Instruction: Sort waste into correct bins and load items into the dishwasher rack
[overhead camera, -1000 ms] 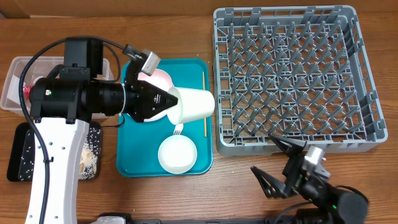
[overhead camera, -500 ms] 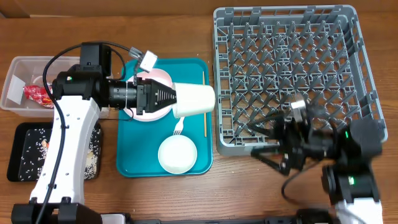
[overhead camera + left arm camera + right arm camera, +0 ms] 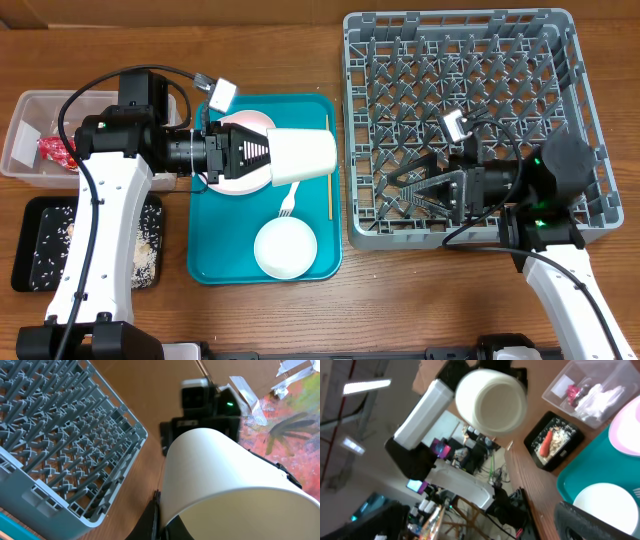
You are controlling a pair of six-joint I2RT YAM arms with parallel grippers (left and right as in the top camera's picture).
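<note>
Cup (image 3: 303,155): one, clamped in left fingers (image 3: 258,150); one bowl (image 3: 285,248), one fork (image 3: 288,206) on teal tray (image 3: 215,262); right fingers (image 3: 412,200) spread wide.

Your left arm stretches out to the right, wrist turned sideways, and your left tool (image 3: 265,158) is clamped tight on the rim of the small white cup (image 3: 303,157), which it holds on its side. Your right arm points left toward it, and your right tool (image 3: 408,188) has its fingers spread wide, gripping nothing.

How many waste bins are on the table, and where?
2. In the overhead view, the clear plastic tub sits at the left edge; the black tray lies just below it. No other seems hidden.
</note>
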